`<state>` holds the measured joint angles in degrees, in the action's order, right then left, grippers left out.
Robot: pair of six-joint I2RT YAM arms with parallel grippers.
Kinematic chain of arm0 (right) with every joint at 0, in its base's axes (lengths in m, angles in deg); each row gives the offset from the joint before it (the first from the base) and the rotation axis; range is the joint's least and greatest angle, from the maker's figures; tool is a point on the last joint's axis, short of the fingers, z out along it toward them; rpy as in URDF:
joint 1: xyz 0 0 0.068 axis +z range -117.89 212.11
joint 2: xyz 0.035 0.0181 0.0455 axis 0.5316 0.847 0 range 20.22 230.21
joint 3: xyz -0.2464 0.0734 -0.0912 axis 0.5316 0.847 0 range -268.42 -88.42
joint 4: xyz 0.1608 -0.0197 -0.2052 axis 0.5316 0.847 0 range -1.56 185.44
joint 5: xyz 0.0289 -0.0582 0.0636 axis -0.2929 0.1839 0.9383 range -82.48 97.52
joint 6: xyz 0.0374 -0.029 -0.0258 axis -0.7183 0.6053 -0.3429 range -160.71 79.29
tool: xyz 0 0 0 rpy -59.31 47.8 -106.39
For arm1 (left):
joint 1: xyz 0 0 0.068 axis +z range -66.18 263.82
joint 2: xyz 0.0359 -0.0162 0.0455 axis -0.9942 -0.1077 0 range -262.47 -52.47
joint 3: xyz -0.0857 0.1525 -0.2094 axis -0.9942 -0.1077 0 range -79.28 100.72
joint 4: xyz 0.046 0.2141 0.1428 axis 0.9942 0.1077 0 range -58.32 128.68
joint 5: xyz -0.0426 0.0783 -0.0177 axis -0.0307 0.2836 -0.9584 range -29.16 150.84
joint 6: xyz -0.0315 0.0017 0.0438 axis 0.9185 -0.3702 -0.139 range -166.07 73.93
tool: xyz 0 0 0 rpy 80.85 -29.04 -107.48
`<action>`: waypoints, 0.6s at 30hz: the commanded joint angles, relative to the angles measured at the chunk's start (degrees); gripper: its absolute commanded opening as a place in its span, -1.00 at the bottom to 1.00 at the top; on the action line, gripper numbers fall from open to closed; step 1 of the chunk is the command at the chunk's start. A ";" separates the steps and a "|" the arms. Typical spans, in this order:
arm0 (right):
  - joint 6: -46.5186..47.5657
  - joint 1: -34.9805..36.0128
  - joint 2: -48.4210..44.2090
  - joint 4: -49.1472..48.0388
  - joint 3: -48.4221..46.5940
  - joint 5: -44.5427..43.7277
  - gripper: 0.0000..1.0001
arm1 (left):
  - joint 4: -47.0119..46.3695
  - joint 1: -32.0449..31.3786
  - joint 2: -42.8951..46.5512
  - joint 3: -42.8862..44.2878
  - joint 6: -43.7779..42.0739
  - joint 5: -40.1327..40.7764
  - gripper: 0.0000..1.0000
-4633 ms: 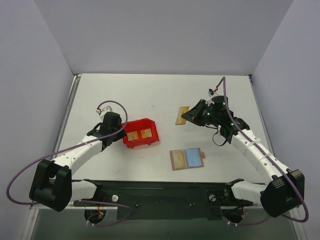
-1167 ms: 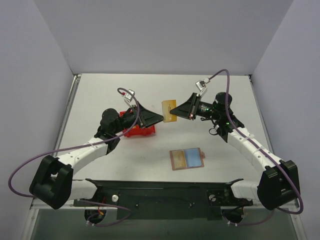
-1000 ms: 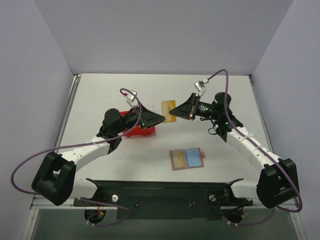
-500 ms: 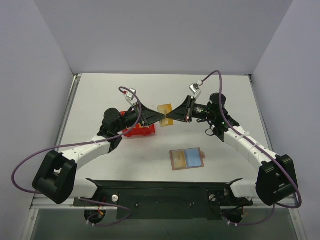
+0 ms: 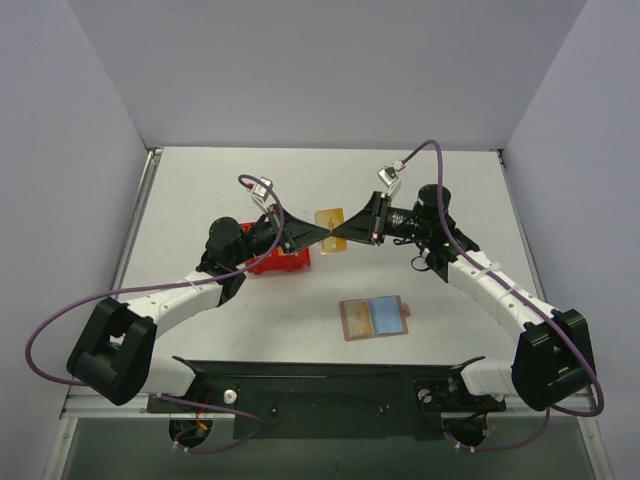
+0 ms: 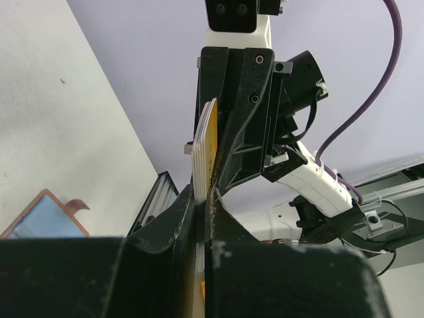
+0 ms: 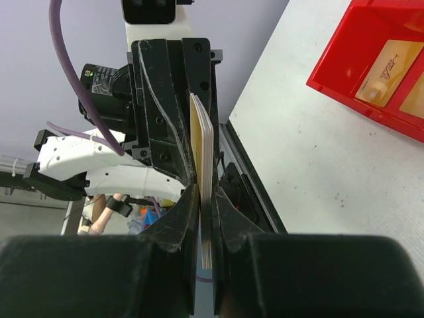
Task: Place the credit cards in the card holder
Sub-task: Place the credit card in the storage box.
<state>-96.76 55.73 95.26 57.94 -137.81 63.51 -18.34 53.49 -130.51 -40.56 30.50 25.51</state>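
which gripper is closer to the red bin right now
Left. The left gripper hangs just past the right end of the red bin; the right gripper sits farther right, across the cards both pinch.

Centre barred: left gripper point(image 5: 324, 236) and right gripper point(image 5: 347, 236) both pinch one stack of credit cards point(image 5: 330, 219). Beneath the left arm, red bin point(image 5: 268, 265). Around the card holder point(image 5: 373, 317), bare table point(image 5: 250, 190).

Even, soft overhead light, faint shadows; near fingers point(image 6: 165, 225) blur in both wrist views.
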 commanded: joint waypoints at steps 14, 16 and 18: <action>9.03 0.82 5.02 10.72 -3.35 -3.69 -1.00 | -12.47 -0.70 -3.26 -5.84 4.37 2.37 -1.00; 9.73 0.82 5.20 11.78 -2.91 -4.48 -0.97 | -11.42 -0.70 -3.17 -7.42 4.90 3.51 -1.00; 10.78 0.91 5.46 13.01 -2.56 -5.36 -0.90 | -10.37 -0.70 -3.08 -8.65 5.16 4.39 -1.00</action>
<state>-90.82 56.23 99.96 67.79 -139.77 62.48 -25.19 53.47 -134.03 -47.53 34.85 28.61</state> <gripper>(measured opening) 0.043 0.120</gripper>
